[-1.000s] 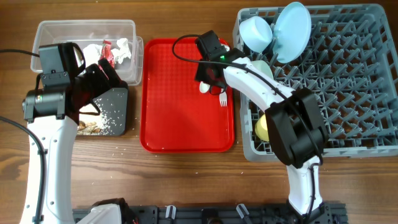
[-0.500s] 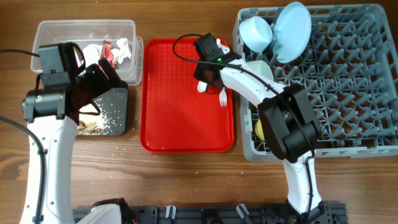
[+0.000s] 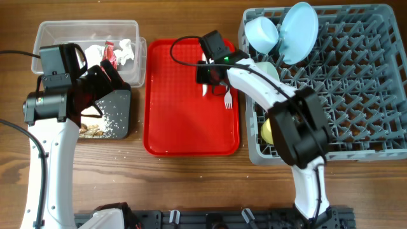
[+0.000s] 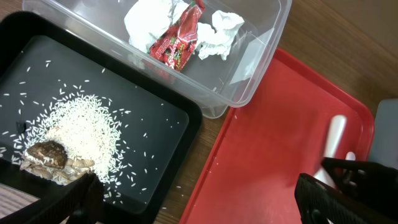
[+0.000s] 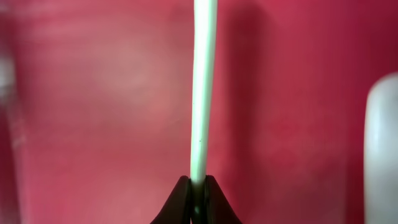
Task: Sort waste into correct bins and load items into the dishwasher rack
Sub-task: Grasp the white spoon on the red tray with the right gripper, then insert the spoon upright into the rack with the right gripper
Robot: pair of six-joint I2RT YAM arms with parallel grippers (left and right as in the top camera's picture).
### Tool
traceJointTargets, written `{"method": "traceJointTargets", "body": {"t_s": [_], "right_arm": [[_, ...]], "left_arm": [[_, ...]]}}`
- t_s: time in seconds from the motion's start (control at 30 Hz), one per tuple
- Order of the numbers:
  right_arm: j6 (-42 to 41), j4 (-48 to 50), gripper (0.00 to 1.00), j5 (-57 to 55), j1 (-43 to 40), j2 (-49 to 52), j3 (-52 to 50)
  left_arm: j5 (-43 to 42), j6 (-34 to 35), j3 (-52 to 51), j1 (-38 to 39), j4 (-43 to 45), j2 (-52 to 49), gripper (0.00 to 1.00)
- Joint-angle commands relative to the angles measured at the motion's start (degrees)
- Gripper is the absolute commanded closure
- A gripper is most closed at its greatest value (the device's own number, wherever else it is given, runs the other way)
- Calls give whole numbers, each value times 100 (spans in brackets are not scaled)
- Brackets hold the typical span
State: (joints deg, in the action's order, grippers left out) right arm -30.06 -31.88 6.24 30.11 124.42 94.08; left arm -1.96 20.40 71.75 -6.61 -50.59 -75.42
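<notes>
My right gripper (image 3: 205, 75) is shut on the handle of the white plastic spoon (image 3: 205, 87) over the far right of the red tray; the handle (image 5: 202, 93) runs straight out from the closed fingers (image 5: 198, 186). The white fork (image 3: 227, 98) lies just to its right. My left gripper (image 4: 199, 202) is open and empty over the corner of the black tray (image 4: 155, 124) by the clear tub. The clear tub (image 3: 63, 28) holds the red wrapper (image 4: 180, 43) and white tissue (image 4: 149, 18). Food scraps (image 4: 46, 155) and rice lie in the black tray.
The grey rack (image 3: 356, 95) at right holds the pale blue plate (image 3: 299, 32), white-blue bowl (image 3: 262, 33), mint green bowl (image 3: 267, 69) and yellow cup (image 3: 268, 131). The red tray (image 3: 184, 121) lies between the bins and the rack. A blurred white shape (image 5: 380, 149) shows at right.
My right gripper has shifted slightly toward the tray's far edge with the spoon, which now shows as a slim straight stick. The fork and my left arm have not moved.
</notes>
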Motion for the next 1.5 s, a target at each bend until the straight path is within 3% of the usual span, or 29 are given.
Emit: {"method": "traceJointTargets", "body": {"t_s": [0.0, 0.07, 0.27, 0.43, 0.57, 0.63, 0.83, 0.97, 1.03, 1.2, 1.3, 1.47], "right_arm": [[1515, -44, 96, 280, -39, -1539, 85], [1843, -208, 96, 107, -98, -2118, 85], [1746, -1510, 96, -1467, -584, -3493, 85], [1749, -3248, 96, -1875, -1419, -3709, 61], [1978, -4026, 96, -1838, -2260, -3679, -413], [2492, -4072, 96, -1558, -2465, -3679, -789], [2566, -3541, 95, -1569, -2568, -3661, -1801], [2494, -3270, 73, -1690, -2568, -3654, -1991], [2365, -3187, 71, -1644, -2568, -3659, -1974], [2404, -3134, 69, -308, -2566, -3694, -1167], [2409, -3123, 56, 892, -2557, -3703, -293], [2273, -2627, 55, 1910, -2245, -3679, 149]], "left_arm": [[55, -31, 66, -37, 13, 0, 0], [55, -31, 66, -37, 13, 0, 0], [55, -31, 66, -37, 13, 0, 0], [55, -31, 66, -37, 13, -2, 0], [55, -28, 66, -37, 13, 0, 0], [55, -31, 66, -37, 13, 0, 0], [55, -31, 66, -37, 13, 0, 0], [57, -31, 66, -37, 13, 0, 0], [55, -31, 66, -37, 13, 0, 0], [55, -31, 66, -37, 13, -2, 0], [55, -31, 66, -37, 13, 0, 0], [55, -31, 66, -37, 13, 0, 0]]}}
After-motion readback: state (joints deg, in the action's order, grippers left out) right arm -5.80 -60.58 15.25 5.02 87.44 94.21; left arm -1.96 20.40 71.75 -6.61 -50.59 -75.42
